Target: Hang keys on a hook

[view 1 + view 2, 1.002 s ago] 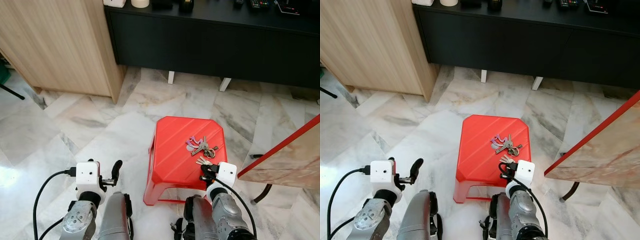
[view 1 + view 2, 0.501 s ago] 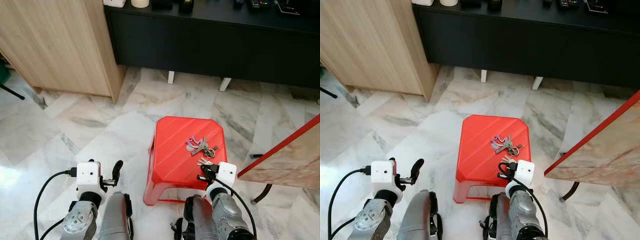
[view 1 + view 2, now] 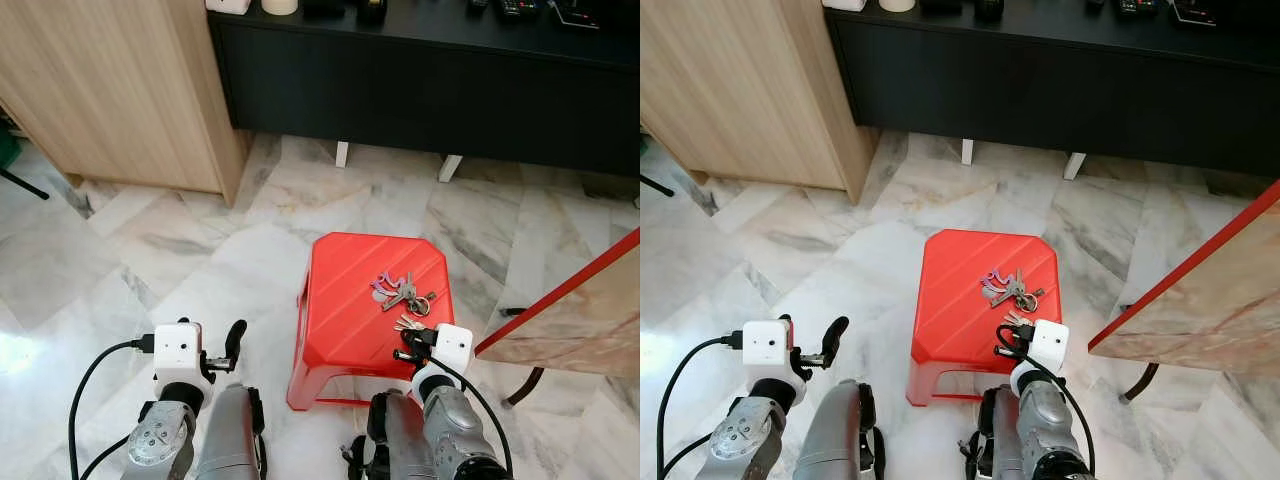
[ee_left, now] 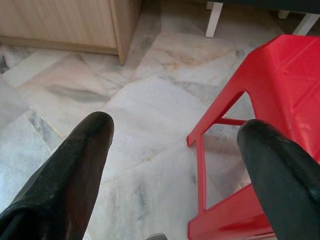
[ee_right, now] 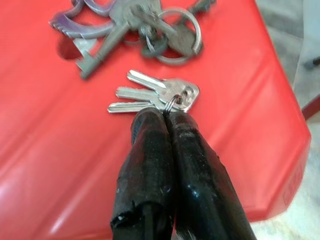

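Three small silver keys [image 5: 155, 95] on a ring lie flat on the red plastic stool [image 3: 345, 300], near its front right edge. My right gripper [image 5: 170, 114] is shut, its fingertips pinching that ring. A larger bunch of keys [image 3: 403, 293] with purple tags lies just beyond on the stool top, untouched. My left gripper [image 4: 176, 129] is open and holds nothing. It hangs low over the marble floor to the left of the stool, and also shows in the left eye view [image 3: 232, 342].
A light wooden cabinet [image 3: 120, 90] stands at the back left. A long black sideboard [image 3: 430, 90] with small items on top runs along the back. A red-edged marble table [image 3: 570, 320] juts in at the right. Marble floor [image 3: 170, 250] lies open to the left.
My right wrist has shifted very slightly. The keys, the stool and my left arm stand as before.
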Robot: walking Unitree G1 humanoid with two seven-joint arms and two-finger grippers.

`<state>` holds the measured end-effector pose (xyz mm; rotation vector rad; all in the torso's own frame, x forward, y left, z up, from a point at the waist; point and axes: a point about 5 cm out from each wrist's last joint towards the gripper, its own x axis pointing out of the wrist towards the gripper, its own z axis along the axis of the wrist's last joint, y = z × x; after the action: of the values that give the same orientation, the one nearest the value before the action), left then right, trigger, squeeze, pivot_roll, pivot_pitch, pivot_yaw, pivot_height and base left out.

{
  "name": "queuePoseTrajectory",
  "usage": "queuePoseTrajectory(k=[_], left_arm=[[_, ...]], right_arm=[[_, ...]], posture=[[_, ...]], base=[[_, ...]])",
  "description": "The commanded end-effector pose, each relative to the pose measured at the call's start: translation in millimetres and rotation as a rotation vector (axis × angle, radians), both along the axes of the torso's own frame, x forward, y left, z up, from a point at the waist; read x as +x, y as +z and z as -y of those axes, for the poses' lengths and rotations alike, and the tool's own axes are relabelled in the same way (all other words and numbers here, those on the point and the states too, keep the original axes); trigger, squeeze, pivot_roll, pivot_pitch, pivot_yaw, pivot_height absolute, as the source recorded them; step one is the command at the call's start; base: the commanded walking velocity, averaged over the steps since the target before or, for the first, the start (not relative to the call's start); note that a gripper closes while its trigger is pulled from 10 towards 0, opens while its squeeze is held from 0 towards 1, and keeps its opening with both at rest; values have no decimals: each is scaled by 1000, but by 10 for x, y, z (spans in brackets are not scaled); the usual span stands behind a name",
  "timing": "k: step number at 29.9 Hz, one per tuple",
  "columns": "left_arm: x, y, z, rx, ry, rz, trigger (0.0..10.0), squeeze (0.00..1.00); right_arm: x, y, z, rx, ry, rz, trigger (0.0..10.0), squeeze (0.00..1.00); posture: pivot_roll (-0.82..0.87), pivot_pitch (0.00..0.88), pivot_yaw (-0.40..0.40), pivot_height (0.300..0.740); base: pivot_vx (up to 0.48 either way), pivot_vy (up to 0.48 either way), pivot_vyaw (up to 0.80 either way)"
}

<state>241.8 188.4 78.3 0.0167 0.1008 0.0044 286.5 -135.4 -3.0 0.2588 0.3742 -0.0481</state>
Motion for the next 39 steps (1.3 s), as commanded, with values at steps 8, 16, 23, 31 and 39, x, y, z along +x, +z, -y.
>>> queuePoseTrajectory(k=[8, 16, 23, 31, 39], left_arm=[[23, -92, 4, 20, 6, -27, 10000, 0], [134, -102, -3, 16, 18, -13, 10000, 0], [238, -139, 3, 6, 36, -6, 10000, 0], [299, -174, -3, -1, 51, 2, 10000, 0], [294, -196, -28, 10, 60, 11, 10000, 0]], right_arm=[[-33, 89, -80, -19, 40, 119, 0, 0], [-40, 271, -96, -46, 39, 254, 10000, 0], [22, 475, -44, -100, 34, 363, 10000, 0], [81, 458, 11, -116, 32, 309, 10000, 0], [46, 305, 25, -112, 33, 201, 10000, 0]], posture=[[107, 250, -68, 622], [93, 204, -80, 622], [70, 154, -90, 627], [75, 113, -102, 682], [75, 131, -106, 682]], base=[[0, 0, 0], [0, 0, 0], [0, 0, 0], [0, 0, 0], [0, 0, 0]])
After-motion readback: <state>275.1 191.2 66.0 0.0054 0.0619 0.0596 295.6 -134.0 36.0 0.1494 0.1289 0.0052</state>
